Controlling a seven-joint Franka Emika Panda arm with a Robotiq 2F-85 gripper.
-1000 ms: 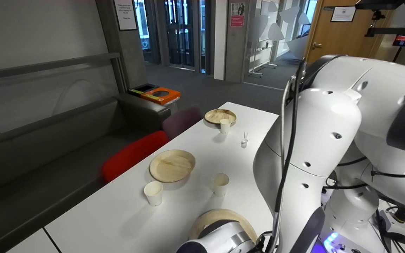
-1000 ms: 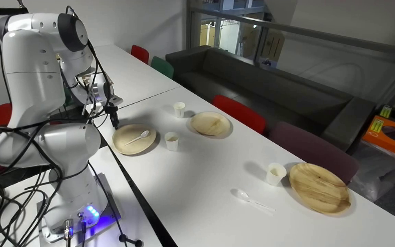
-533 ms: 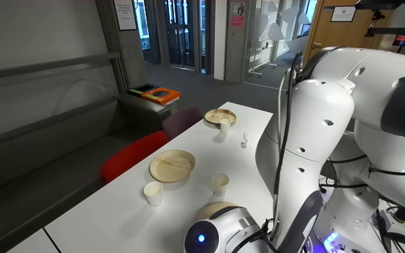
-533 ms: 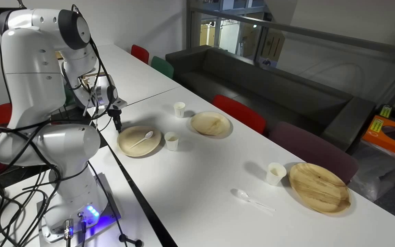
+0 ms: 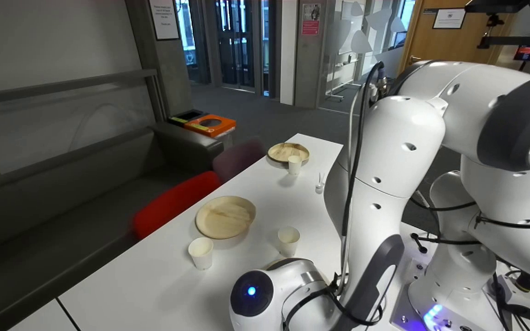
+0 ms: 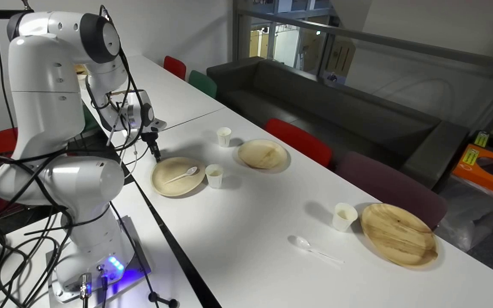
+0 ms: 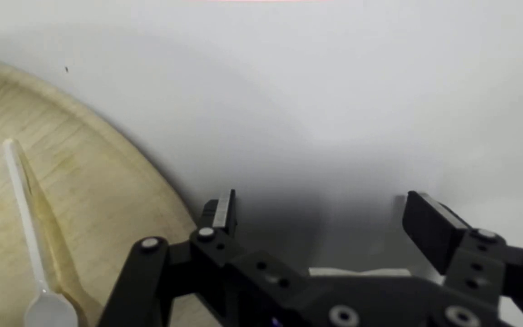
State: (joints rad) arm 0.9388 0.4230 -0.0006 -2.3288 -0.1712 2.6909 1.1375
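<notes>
Plate (image 6: pixel 176 164) sits on the table (image 6: pixel 263 239), just beside the hand (image 7: pixel 320 206). Largest of the things around is a long grey sofa (image 6: pixel 357 111), running along the back. In front of it stands the white table, a seam (image 6: pixel 195 118) across its top in both exterior views. The arm (image 6: pixel 43 102) leans over one edge of the table, with blue lights (image 6: pixel 116 263) glowing at its foot. Between table and sofa are a red chair (image 6: pixel 298 139) and a purple chair (image 6: pixel 392 186) side by side, with a green chair (image 6: pixel 202 83) farther off, and an orange-topped bin (image 6: pixel 482 182) stands by the sofa's end. Next come the plates, all round and tan: the one at the hand is closest to the arm, a second plate (image 6: pixel 262 154) lies by the red chair, and an end plate (image 6: pixel 400 235) by the purple one. Smaller is the hand, which points down with its jaws spread wide apart, gripping nothing; in the wrist view one jaw crosses in front of the plate's rim, and I cannot tell whether they touch. Each plate has an upright cup: a near cup (image 6: pixel 215 176) just beside the plate, a back cup (image 6: pixel 224 136) near the second plate, and an end cup (image 6: pixel 344 216) just beside the end plate. Smallest, a spoon (image 7: pixel 51 311) rests in the plate, and a loose spoon (image 6: pixel 307 246) lies on the table near the end cup.
</notes>
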